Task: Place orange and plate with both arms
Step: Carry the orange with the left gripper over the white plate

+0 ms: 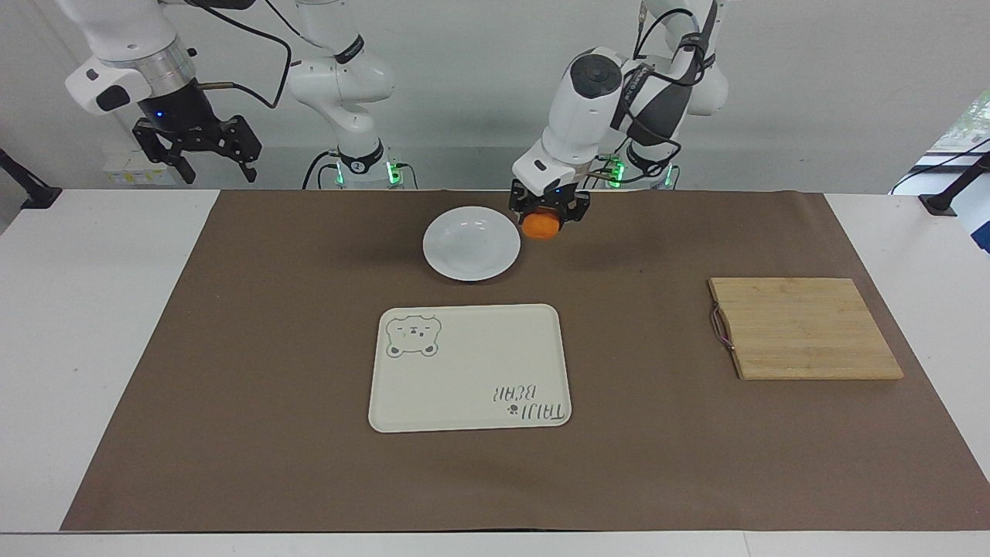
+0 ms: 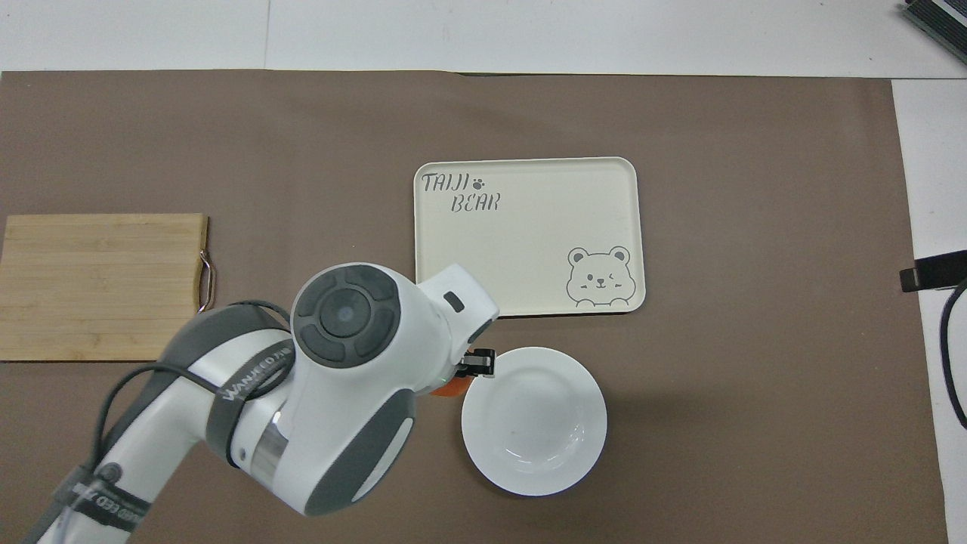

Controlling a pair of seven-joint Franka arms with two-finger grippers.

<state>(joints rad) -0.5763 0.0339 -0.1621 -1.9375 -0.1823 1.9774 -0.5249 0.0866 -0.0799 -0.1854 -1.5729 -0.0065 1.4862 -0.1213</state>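
The white plate (image 1: 471, 243) lies on the brown mat, nearer to the robots than the cream tray; it also shows in the overhead view (image 2: 533, 420). My left gripper (image 1: 545, 219) is shut on the orange (image 1: 541, 224) and holds it in the air just beside the plate's rim, on the left arm's side. In the overhead view the left arm covers most of the orange (image 2: 451, 388). My right gripper (image 1: 203, 155) is open and waits up in the air past the mat's edge at the right arm's end of the table.
A cream rectangular tray (image 1: 469, 367) with a bear drawing lies mid-mat, farther from the robots than the plate. A bamboo cutting board (image 1: 802, 328) lies toward the left arm's end. A brown mat (image 1: 271, 348) covers the table.
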